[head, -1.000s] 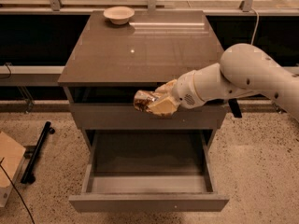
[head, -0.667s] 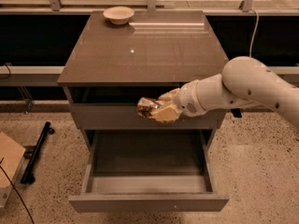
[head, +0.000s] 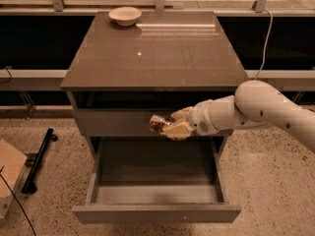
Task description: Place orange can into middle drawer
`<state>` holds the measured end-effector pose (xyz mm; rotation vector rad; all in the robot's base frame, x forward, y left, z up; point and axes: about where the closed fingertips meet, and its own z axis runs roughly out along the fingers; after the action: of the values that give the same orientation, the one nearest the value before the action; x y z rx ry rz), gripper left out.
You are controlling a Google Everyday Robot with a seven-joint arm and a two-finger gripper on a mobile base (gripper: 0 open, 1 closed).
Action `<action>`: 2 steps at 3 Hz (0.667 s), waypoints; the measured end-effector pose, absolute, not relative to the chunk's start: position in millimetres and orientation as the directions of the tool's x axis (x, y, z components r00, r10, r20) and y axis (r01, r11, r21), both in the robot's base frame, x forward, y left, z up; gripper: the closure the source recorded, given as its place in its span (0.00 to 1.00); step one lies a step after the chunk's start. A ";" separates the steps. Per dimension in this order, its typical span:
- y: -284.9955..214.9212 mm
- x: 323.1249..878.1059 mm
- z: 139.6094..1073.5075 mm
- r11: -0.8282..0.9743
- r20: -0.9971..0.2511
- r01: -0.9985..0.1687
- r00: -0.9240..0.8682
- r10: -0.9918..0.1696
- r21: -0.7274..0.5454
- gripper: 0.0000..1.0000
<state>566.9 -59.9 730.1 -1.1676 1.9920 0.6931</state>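
My gripper is shut on the orange can, a small shiny orange-brown can that sticks out to the left of the cream fingers. It hangs in front of the closed upper drawer front, above the back part of the middle drawer. That drawer is pulled wide open, and its flat grey floor is bare. My white arm reaches in from the right.
A shallow white bowl sits at the back left of the cabinet top. A black bar and a cardboard box lie on the speckled floor at left. A cable hangs at the back right.
My arm has lowered and pulled back to the right, bringing the can down from the cabinet top's edge to in front of the upper drawer front.
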 end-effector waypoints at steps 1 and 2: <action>-67.5 568.5 703.8 0.485 -0.813 -0.866 -0.366 -0.453 0.120 1.00; -68.8 570.4 701.5 0.493 -0.816 -0.862 -0.368 -0.446 0.120 1.00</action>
<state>570.4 -68.8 701.5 -1.0753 1.9950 0.7127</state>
